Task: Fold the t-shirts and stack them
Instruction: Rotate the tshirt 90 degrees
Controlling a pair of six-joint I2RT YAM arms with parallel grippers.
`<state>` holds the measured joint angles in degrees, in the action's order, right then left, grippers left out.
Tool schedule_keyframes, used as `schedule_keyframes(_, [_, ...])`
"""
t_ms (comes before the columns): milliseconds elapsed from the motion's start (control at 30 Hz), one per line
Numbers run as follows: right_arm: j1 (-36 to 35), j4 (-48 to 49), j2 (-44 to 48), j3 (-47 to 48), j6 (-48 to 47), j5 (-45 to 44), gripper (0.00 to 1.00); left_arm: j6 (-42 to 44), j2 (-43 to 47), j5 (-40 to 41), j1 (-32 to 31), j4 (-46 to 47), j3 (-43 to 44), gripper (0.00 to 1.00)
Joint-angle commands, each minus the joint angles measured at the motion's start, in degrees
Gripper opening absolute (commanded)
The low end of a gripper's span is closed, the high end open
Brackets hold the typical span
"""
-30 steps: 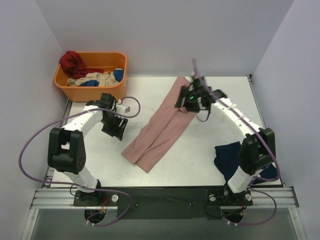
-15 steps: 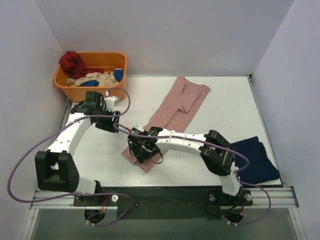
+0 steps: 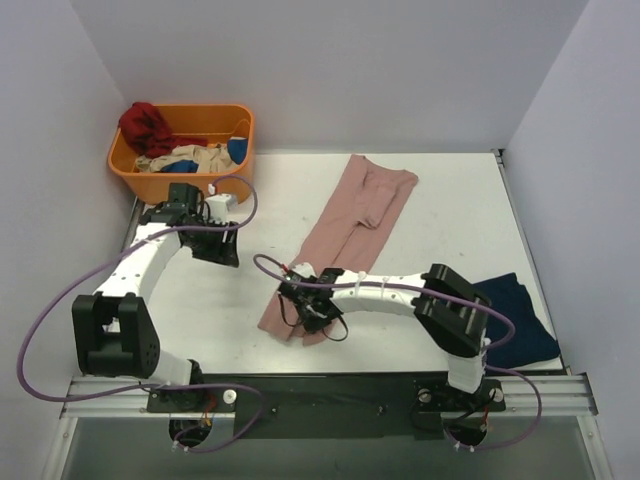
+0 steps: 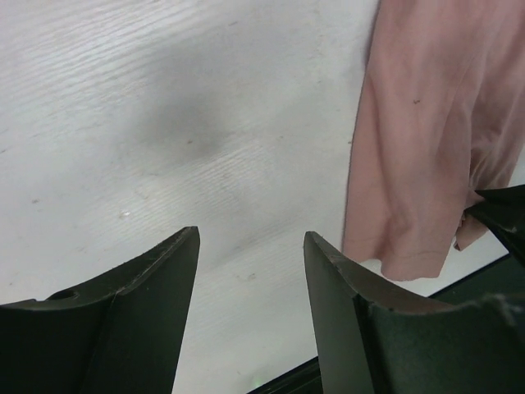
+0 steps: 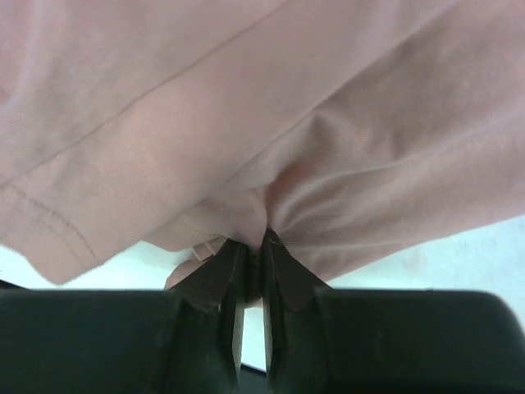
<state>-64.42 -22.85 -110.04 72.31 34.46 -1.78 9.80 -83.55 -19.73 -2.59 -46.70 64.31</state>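
Right wrist view alone shows right gripper [image 5: 253,249] clamped on fold at pink t-shirt [image 3: 345,230] near hem. Top view: shirt lies long across table [image 3: 450,220] middle, navy t-shirt [image 3: 517,320] near right edge. Left wrist view: left gripper [image 4: 250,267] spread, holds nothing.

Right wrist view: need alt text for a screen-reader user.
The right gripper is shut on a bunched fold of the pink t-shirt near its stitched hem. The cloth fills most of the view, with white table showing at the lower edges.
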Motion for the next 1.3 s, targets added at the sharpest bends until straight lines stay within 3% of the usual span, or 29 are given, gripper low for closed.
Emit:
schedule_keyframes(0, [-0.5,-4.3,6.8,-13.2,4.3,-1.1,0.05,2.2,-0.2,-8.3,-5.6,-1.7,2.1,0.64])
schedule_keyframes(167, [-0.6,-1.6,17.0,-24.8,5.0,0.3,0.09,5.2,2.1,-16.7,-18.0,-2.4,2.5,0.63])
schedule_keyframes(233, [-0.6,-1.3,21.5,-28.9,4.1,0.9,0.16,7.1,3.7,-21.5,-20.2,-2.9,2.8,0.63])
schedule_keyframes(267, [-0.5,-1.2,22.9,-29.3,3.2,1.2,0.26,9.2,4.5,-23.4,-20.9,-3.7,3.3,0.62])
schedule_keyframes(333, [-0.4,-1.1,27.8,-29.5,1.1,3.5,0.45,14.8,5.7,-22.2,-23.6,-6.6,4.4,0.59])
schedule_keyframes(400, [0.1,-0.9,33.1,-29.0,-0.5,5.2,0.52,24.0,6.4,-19.8,-28.3,-12.4,5.3,0.58])
schedule_keyframes(500, [2.2,0.2,43.4,-30.6,-1.6,9.1,0.58,41.8,8.0,-14.3,-33.1,-22.0,2.1,0.57])
schedule_keyframes(567, [5.0,-0.6,49.5,-33.3,-0.1,10.3,0.59,48.5,10.1,-11.6,-37.6,-22.9,-2.3,0.58])
schedule_keyframes(667, [12.4,-2.3,55.4,-37.8,7.9,10.6,0.61,51.6,13.8,-10.1,-44.8,-18.7,-7.5,0.58])
schedule_keyframes(800, [21.9,-4.5,51.2,-40.9,13.6,13.4,0.59,58.4,16.0,-6.5,-48.6,-7.5,-13.8,0.59])
schedule_keyframes(933, [21.8,-1.8,45.9,-40.4,17.7,14.3,0.59,69.2,16.7,-8.5,-50.3,0.2,-18.6,0.68])
schedule_keyframes(1067, [21.8,1.0,42.5,-42.5,20.5,16.3,0.59,67.2,18.4,-8.9,-54.4,9.9,-23.5,0.73])
schedule_keyframes(1267, [21.4,4.2,35.8,-41.6,18.3,23.7,0.56,66.1,12.4,-8.0,-54.5,10.7,-24.8,0.68])
